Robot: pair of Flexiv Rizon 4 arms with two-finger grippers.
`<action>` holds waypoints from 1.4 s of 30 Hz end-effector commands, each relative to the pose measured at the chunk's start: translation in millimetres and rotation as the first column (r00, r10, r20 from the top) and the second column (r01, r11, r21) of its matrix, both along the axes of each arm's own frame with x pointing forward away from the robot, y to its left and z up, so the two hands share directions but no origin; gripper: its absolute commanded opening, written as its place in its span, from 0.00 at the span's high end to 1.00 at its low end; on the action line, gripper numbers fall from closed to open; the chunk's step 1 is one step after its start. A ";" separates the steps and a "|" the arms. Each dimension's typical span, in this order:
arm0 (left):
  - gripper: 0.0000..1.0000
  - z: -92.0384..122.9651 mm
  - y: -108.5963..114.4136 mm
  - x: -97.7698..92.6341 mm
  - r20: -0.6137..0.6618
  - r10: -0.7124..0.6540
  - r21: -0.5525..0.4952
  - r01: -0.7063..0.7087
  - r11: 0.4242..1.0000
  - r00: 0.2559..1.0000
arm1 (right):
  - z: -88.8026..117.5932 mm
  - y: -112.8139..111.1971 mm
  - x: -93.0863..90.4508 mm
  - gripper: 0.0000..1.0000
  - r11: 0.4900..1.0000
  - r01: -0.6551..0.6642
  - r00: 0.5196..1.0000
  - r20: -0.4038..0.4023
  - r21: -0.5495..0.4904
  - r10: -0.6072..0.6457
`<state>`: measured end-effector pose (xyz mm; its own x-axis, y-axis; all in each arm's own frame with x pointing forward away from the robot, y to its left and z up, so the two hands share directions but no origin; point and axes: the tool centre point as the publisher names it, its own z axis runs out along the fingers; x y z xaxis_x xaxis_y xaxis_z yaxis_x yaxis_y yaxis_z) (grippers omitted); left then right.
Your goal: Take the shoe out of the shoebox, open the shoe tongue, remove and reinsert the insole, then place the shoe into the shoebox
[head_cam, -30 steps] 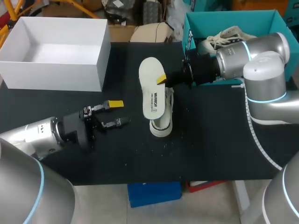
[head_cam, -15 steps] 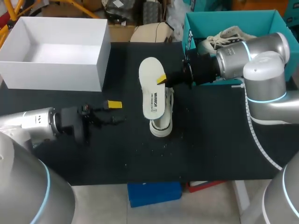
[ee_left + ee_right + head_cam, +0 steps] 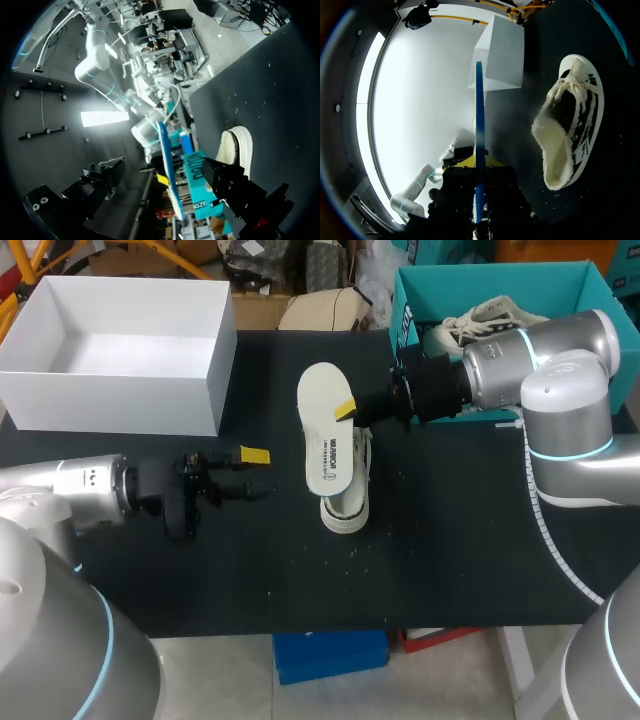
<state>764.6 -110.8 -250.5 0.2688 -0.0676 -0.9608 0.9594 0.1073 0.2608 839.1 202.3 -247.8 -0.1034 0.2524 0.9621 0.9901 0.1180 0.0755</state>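
My right gripper (image 3: 350, 412) is shut on the side edge of a white insole (image 3: 325, 435) and holds it up above a white shoe (image 3: 346, 508) that lies on the black table. In the right wrist view the insole (image 3: 479, 125) shows edge-on between the shut fingers (image 3: 479, 167), with the shoe (image 3: 569, 125) beyond it. My left gripper (image 3: 250, 472) stands open a hand's width left of the shoe with nothing in it. In the left wrist view the insole (image 3: 167, 165) and the shoe (image 3: 235, 147) lie ahead of its spread fingers (image 3: 107, 180).
An open white shoebox (image 3: 212, 370) stands at the back left. At the back right, behind my right arm, a teal box (image 3: 405, 302) holds another pale shoe (image 3: 478, 318). The table's front half is bare black cloth (image 3: 400, 570).
My left arm has moved a little and rolled its wrist, and its open gripper now sits slightly farther back. The right arm and the insole have not moved.
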 end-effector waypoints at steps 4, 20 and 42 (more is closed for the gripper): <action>0.00 2.8 -0.8 -1.0 -0.001 0.003 0.009 -0.003 1.000 1.000 | 0.0 0.6 -0.2 1.00 1.000 0.000 1.000 0.000 -0.002 0.000; 0.00 15.4 -15.5 19.1 -0.009 0.015 0.043 -0.014 0.999 1.000 | 0.0 0.6 -0.2 1.00 1.000 0.000 1.000 0.000 -0.002 0.000; 0.52 11.0 -63.4 47.6 -0.110 -0.010 0.020 0.012 1.000 0.994 | 0.0 0.6 -0.2 1.00 1.000 0.000 1.000 0.000 -0.002 0.000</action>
<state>810.3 -166.9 -239.4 0.1624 -0.0546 -0.9852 0.9835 0.0895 0.1572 839.1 202.3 -247.8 -0.1034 0.2524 0.9621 0.9901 0.1180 0.0755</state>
